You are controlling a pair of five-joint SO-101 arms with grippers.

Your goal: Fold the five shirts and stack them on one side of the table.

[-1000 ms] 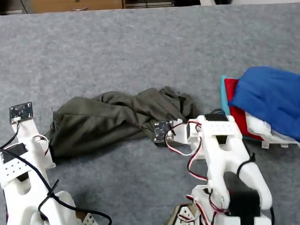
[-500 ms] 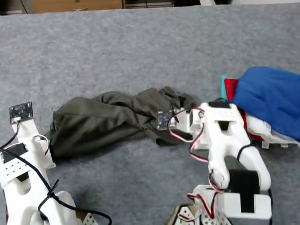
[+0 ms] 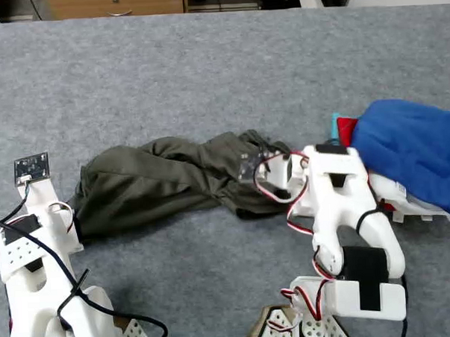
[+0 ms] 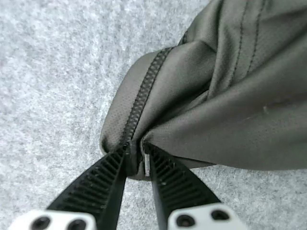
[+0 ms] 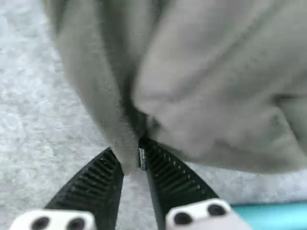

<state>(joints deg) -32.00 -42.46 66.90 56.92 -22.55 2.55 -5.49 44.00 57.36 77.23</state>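
Item: olive shirt (image 3: 166, 178), crumpled, lying mid-counter (image 3: 206, 72), not yet folded

My left fingers (image 4: 123, 155): closed on its seamed corner at one end

My right fingers (image 5: 147, 155): pinched on a fold at the other end, nearest the stack (image 3: 375, 184)

Purpose, I judge: a hold at both ends, to stretch it flat for folding

Stack: blue shirt (image 3: 411, 149) on top, at the counter's edge

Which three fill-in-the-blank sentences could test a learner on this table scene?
The left gripper and the right gripper pinch the olive shirt, which is not yet ___.
The top shirt of the pile is ___.
The pile lies beside the ___ arm.
Missing words: folded; blue; right.
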